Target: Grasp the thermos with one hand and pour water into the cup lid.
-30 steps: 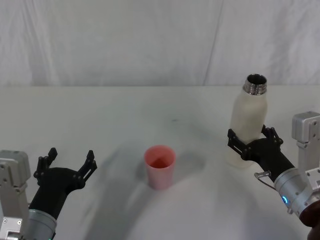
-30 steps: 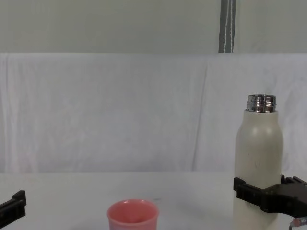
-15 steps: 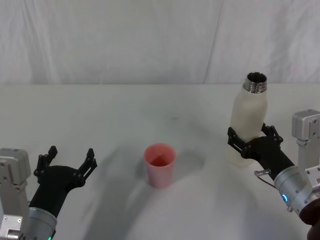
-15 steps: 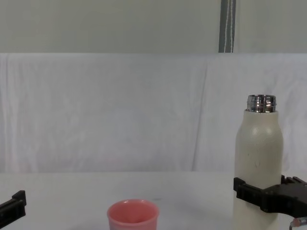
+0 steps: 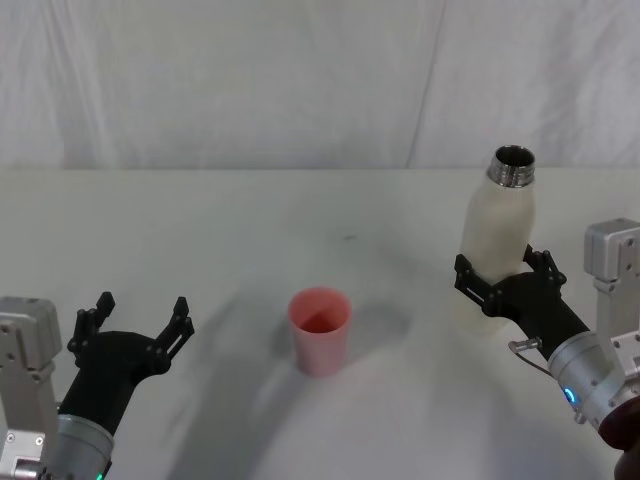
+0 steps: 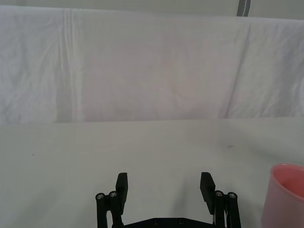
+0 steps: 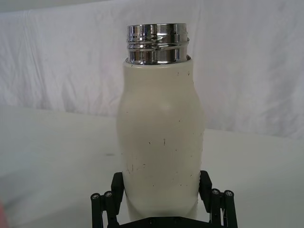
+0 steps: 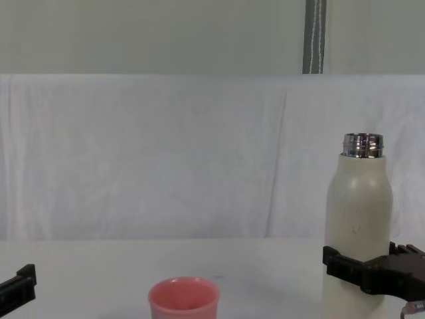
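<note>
Nearest the robot, the left gripper (image 5: 132, 332) hangs low on the left side over the white surface (image 5: 230, 230), its fingers spread wide with nothing between them; it looks idle and can stay there, out of the way.

A little farther out, near the middle of the surface, the pink cup lid (image 5: 320, 331) stands upright with its mouth open.

On the right, the right gripper (image 5: 505, 276) has its fingers around the lower body of the thermos (image 5: 497, 238), one on each side and pressed against the cream wall, so it appears closed on the bottle. The thermos stands upright, well apart from the cup lid, its steel neck uncapped.

The step in hand seems to be letting go of the thermos after setting it down. Since the hold sits low on a tall bottle, the top will want to swing: open the fingers and draw back slowly, leaving the thermos standing.

Behind everything hangs a white cloth backdrop (image 5: 300, 80).
</note>
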Motion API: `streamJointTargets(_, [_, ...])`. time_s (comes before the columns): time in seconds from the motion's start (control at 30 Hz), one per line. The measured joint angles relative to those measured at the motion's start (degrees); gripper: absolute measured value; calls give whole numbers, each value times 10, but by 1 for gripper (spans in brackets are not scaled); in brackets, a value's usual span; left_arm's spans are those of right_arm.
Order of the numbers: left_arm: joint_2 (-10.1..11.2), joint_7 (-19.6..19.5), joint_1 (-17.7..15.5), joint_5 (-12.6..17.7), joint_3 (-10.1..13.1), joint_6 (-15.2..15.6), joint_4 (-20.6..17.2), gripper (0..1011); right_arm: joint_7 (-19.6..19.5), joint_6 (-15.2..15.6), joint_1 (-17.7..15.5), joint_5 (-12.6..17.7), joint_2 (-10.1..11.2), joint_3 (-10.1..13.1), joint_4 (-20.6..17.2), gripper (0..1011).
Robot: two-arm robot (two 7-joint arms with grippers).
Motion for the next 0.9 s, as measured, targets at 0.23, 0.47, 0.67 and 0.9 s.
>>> streamJointTargets(0.23, [0,0,0,0,0,0,0,1001,0,0,0,0,0,0,0,1001])
streamJointTargets(0.47, [0,0,0,0,0,0,0,1001,0,1,0,0,0,0,0,1001])
streamJointTargets(0.67, [0,0,0,0,0,0,0,1001,0,1,-1,0,0,0,0,1001])
streamJointTargets(0.9, [0,0,0,0,0,0,0,1001,2,2,-9,2,3,1,-3,1001])
